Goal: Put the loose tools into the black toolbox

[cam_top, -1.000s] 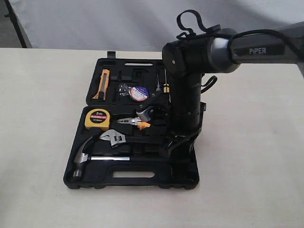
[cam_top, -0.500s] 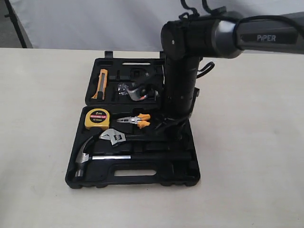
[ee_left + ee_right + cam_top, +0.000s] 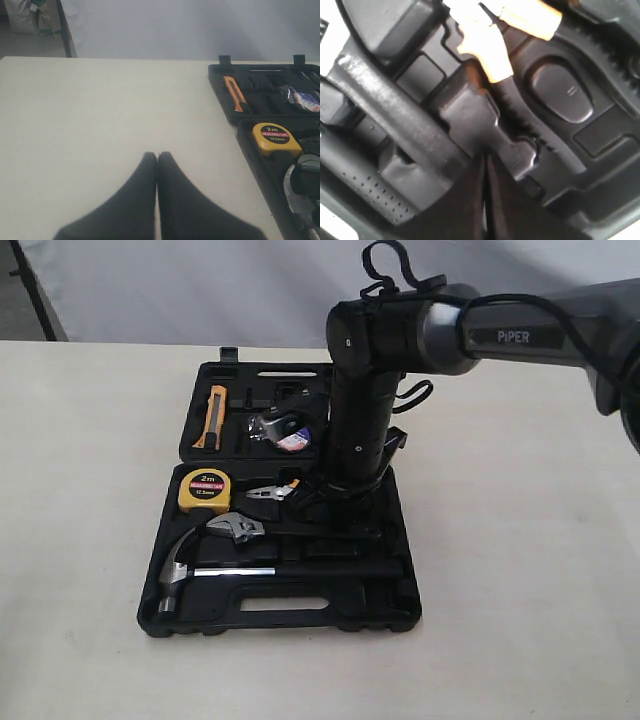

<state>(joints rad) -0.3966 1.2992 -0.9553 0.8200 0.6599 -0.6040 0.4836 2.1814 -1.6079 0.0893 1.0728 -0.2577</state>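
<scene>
The black toolbox (image 3: 395, 540) lies open on the table. In its near half rest the claw hammer (image 3: 185, 575) and the adjustable wrench (image 3: 237, 528). The tape roll (image 3: 287, 430) sits in the far half. My right gripper (image 3: 316, 498) is shut and empty, low over the near half beside the orange-handled pliers (image 3: 487, 52). In the right wrist view its tips (image 3: 485, 161) hover over black moulded recesses and black handles. My left gripper (image 3: 157, 156) is shut on nothing above bare table beside the toolbox (image 3: 250, 145), and does not show in the exterior view.
A yellow tape measure (image 3: 204, 490) lies in the near half and an orange utility knife (image 3: 213, 418) in the far half. The right arm (image 3: 365, 400) stands upright over the case. Pale tabletop (image 3: 90, 490) surrounds the toolbox.
The right arm has swung left and toward the far half, carrying its shut gripper from the right part of the case to beside the pliers. The tools have stayed put.
</scene>
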